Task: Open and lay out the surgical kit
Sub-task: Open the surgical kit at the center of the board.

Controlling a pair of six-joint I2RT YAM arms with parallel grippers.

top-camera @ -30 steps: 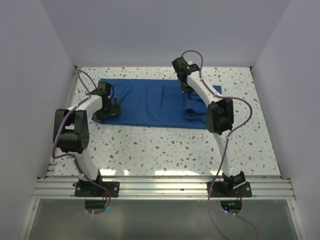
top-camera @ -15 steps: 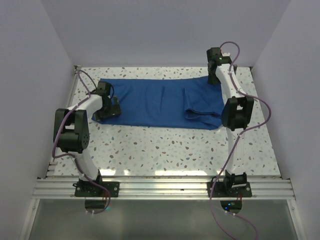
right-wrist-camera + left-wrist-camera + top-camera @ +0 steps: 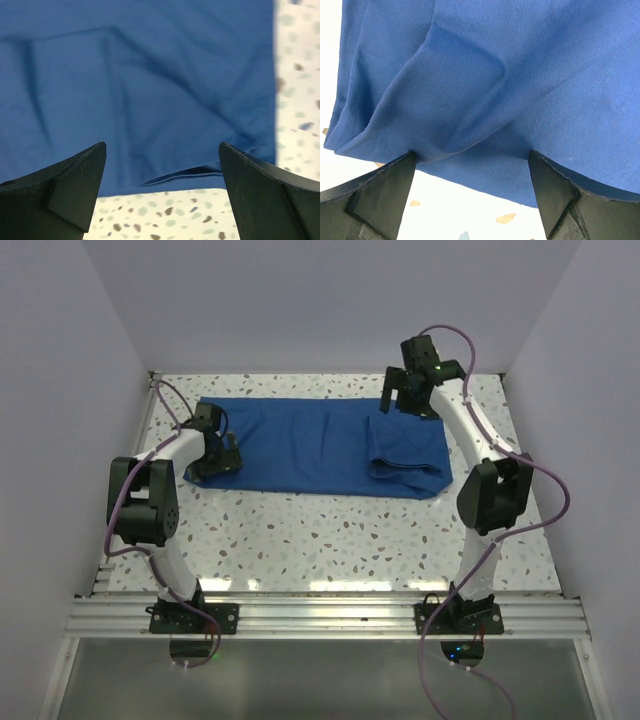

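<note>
The royal-blue cloth wrap (image 3: 300, 445) is spread flat as a long band across the far half of the speckled tabletop (image 3: 330, 540), running from about 9 o'clock to about 3 o'clock in the overhead view, with its near edge close to the middle of the surface. Toward its 3 o'clock end a doubled layer is seen, marked by a raised crease running from far to near and a thicker, rumpled hem at the 5 o'clock corner. The left end effector (image 3: 222, 455) is set low at the wrap's 8 o'clock corner; in its wrist view the two dark fingers (image 3: 385, 195) are held wide apart, and a soft hump of blue fabric is seen between them at the cloth's edge, with bare tabletop showing just below. Whether the fabric is touched by the fingertips cannot be told. The right end effector (image 3: 408, 400) is held above the wrap's 1 o'clock part, near the far edge; in its wrist view its fingers (image 3: 70, 190) are likewise spread wide with nothing clamped between them, and creased blue cloth is seen beneath, its edge and the speckled surface lying toward 3 and 6 o'clock.
</note>
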